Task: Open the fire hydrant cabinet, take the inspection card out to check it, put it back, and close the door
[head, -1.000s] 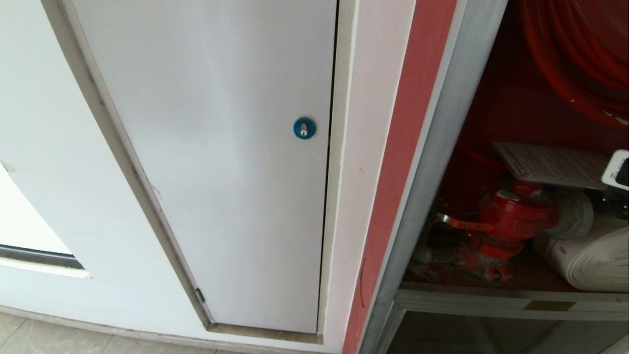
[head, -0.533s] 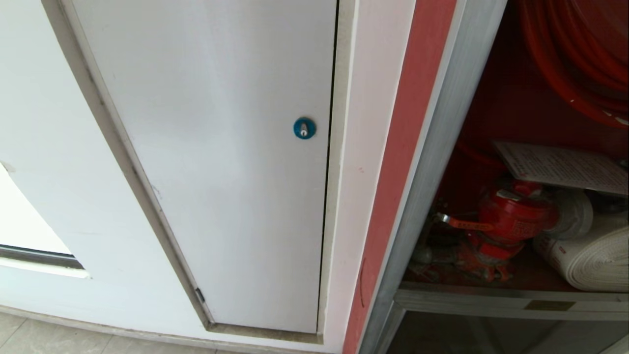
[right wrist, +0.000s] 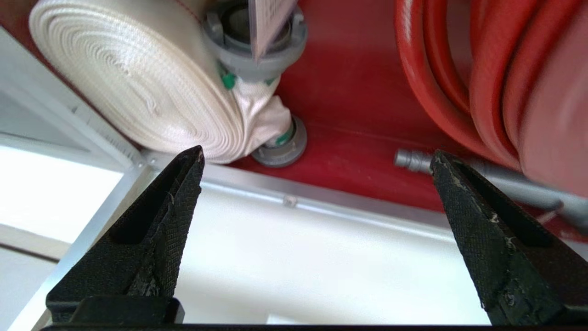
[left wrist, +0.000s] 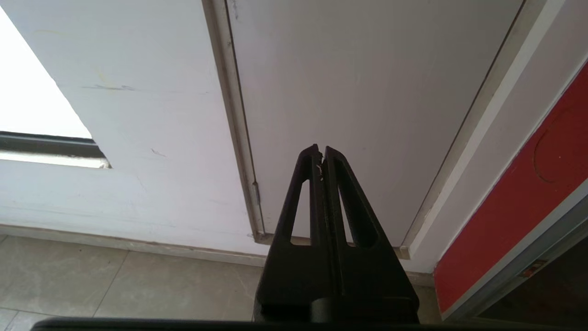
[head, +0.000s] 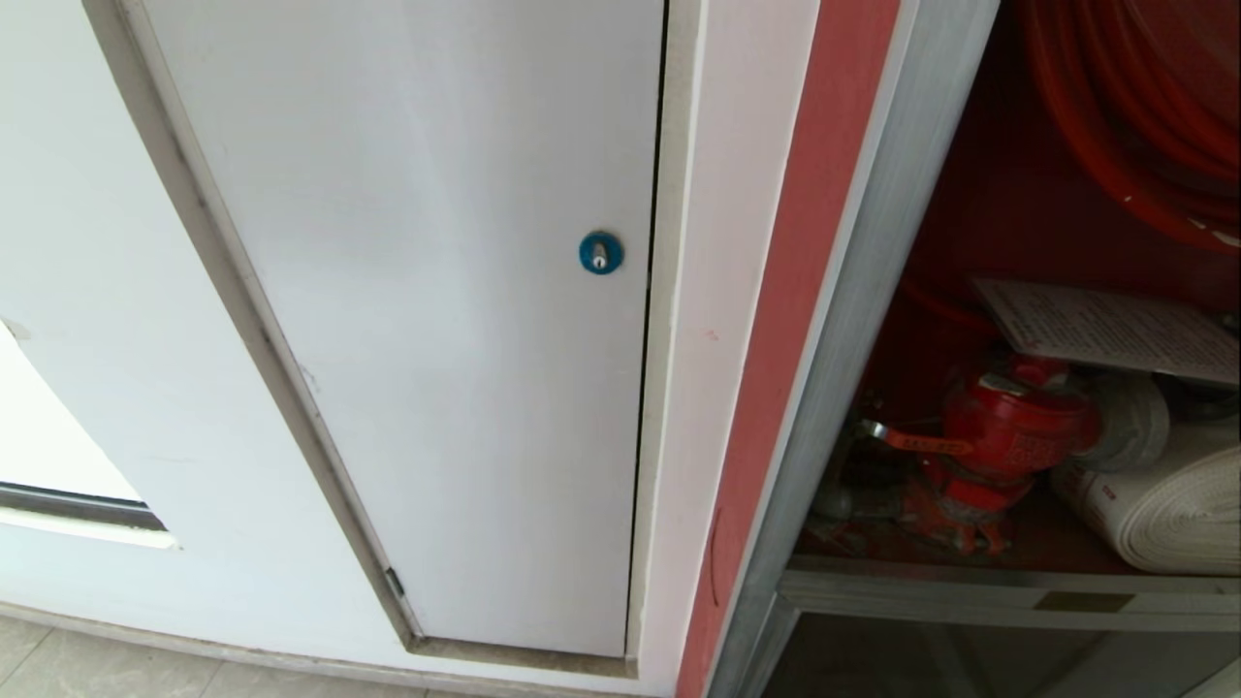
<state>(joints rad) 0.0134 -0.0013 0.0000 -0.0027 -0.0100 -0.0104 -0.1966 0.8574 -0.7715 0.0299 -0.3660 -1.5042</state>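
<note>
Right wrist view shows the right end effector (right wrist: 317,156) spread wide and empty outside the fire hydrant cabinet (head: 853,291), the inspection card (head: 1105,330) resting inside above the valve (head: 1008,427), so it should swing clear toward the door, unseen here.

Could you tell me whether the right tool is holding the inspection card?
No, the right tool stands wide open with nothing between its fingers, while the inspection card rests inside the cabinet.

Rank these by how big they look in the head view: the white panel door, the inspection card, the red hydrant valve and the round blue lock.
1. White panel door, by far the largest.
2. Inspection card and red hydrant valve: these look about alike, and the card is cut off at the frame edge, so I won't rank them.
3. Round blue lock, the smallest.
</note>
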